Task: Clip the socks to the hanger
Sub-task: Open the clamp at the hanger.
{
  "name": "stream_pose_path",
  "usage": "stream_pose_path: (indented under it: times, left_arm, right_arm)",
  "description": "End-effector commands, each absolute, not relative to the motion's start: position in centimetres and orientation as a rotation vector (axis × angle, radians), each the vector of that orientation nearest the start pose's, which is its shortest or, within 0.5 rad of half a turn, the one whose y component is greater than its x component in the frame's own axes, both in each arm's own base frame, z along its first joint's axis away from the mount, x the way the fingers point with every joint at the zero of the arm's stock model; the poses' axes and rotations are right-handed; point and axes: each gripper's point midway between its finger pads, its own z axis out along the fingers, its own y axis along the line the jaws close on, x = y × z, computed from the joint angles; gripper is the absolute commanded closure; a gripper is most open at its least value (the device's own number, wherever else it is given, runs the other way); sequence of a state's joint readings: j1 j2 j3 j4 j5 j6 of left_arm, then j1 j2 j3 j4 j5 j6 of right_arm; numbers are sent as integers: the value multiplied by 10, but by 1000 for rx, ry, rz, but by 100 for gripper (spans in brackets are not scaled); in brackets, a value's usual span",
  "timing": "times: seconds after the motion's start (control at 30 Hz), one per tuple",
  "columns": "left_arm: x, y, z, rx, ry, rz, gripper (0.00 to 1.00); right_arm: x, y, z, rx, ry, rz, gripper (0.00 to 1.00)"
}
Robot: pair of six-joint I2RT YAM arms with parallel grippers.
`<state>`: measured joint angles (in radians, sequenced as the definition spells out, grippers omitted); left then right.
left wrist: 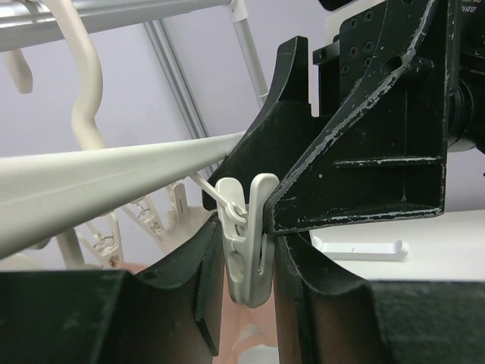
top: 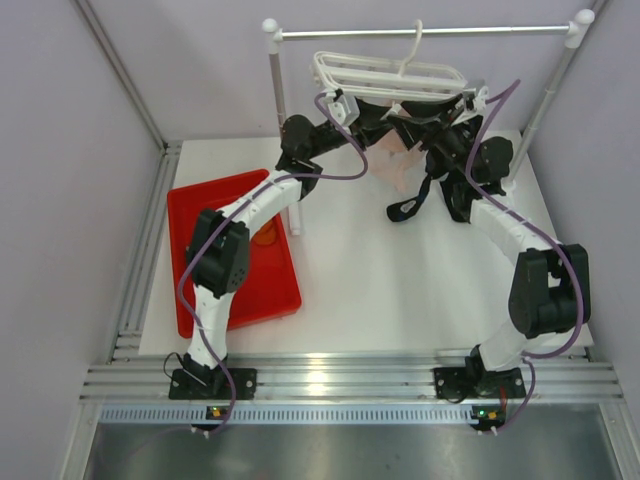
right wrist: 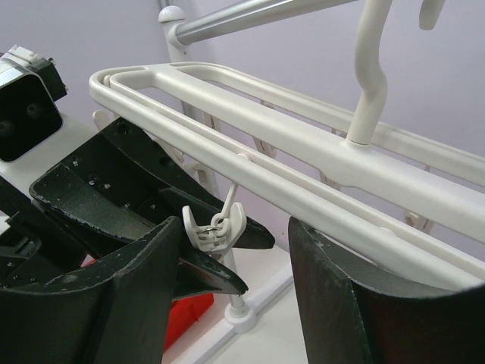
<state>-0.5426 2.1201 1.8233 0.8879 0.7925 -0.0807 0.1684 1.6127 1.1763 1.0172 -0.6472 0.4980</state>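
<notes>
Up under the hanger (right wrist: 303,144), L fingers (left wrist: 208,274) are pinched partway shut on one dangling clip (left wrist: 246,254), prob. to squeeze it open & stop it swinging. R fingers (right wrist: 151,277) stand wide apart w/ the clip between them. One tip sits at the clip's top, touching or just in front, can't tell. Hanger hangs off the rail (top: 430,32) so clips dangle free. One orange sock (top: 265,235) lies in the red tray (top: 200,215) on the surface (top: 380,275), well apart from the clips. Teal socks not seen. Looks like a sock needs fetching next.
</notes>
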Motion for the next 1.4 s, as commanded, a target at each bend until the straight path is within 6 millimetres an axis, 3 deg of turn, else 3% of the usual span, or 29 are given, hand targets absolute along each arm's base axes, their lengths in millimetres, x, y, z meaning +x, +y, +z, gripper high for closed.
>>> stream_pose_path:
  times: [0.0,0.27,0.47,0.6,0.63,0.77,0.93,1.1,1.17,1.2,1.23,1.37]
  left_arm:
    - [416,-428,394,1051,702,-1005,100]
    - [415,-432,390,1074,713,-1020,100]
    - [418,-434,383,1088,743,-1028,98]
    - [419,-435,383,1087,756,-1033,95]
    - [419,-435,382,1083,760,-1031,94]
    - [421,-431,386,1062,775,-1032,75]
    - [417,-420,389,1037,823,-1027,59]
    - [411,-400,378,1006,932,-999,43]
    - [404,-388,374,983,983,-983,40]
    - [400,-384,359,985,1037,-997,38]
    - [393,-376,368,978,1034,-987,36]
    - [380,-351,354,929,1158,-975,35]
  right_arm:
    - [432,203,431,-465,1004,890,42]
    - [424,211,439,-508,960,886,44]
    - [424,215,441,-527,942,875,53]
    - [422,216,442,-538,935,874,71]
    - [422,216,441,-539,936,875,82]
    - [425,216,440,-531,952,880,99]
    - [431,212,443,-490,993,919,100]
    - [435,209,449,-445,1028,962,100]
    - [437,209,450,-421,1050,980,100]
    - [439,207,450,-403,1064,986,100]
    - [440,207,450,-394,1074,989,100]
    - [445,205,444,-338,1131,1011,100]
